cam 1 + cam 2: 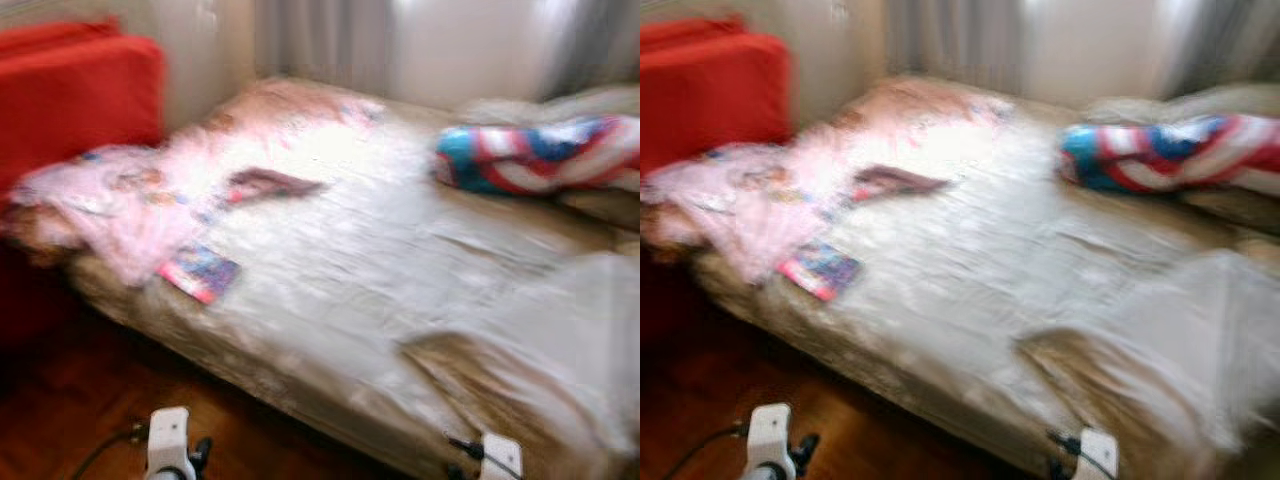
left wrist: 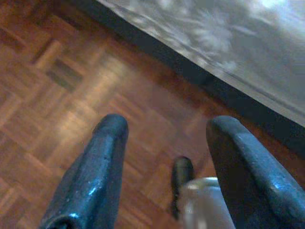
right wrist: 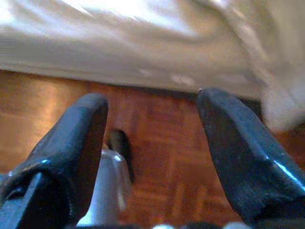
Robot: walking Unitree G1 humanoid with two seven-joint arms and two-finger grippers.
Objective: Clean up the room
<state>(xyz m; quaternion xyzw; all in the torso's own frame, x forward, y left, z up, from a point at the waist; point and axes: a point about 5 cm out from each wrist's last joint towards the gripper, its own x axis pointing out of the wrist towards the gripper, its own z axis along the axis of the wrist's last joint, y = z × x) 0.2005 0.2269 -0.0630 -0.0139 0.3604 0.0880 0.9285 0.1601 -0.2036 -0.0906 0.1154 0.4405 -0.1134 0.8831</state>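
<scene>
Bed [image 1: 400, 300]: pale crumpled sheet on it, picture blurred.
Pink blanket [image 1: 110, 205]: on the bed corner near the red sofa [image 1: 70, 90].
Booklet [image 1: 198, 272]: beside the blanket, at the bed edge.
Striped pillow [image 1: 540, 155]: far side of bed.
Left claw [image 2: 164, 143]: wide open, holds nothing, above the wooden floor [image 2: 43, 81].
Right claw [image 3: 152, 138]: wide open, holds nothing, above the floor beside the bed edge.

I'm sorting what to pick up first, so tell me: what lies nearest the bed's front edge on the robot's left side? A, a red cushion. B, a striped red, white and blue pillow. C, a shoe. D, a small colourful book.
D: the book lies flat by the front-left edge of the bed, beside the pink blanket; the striped pillow is far back on the right.
</scene>
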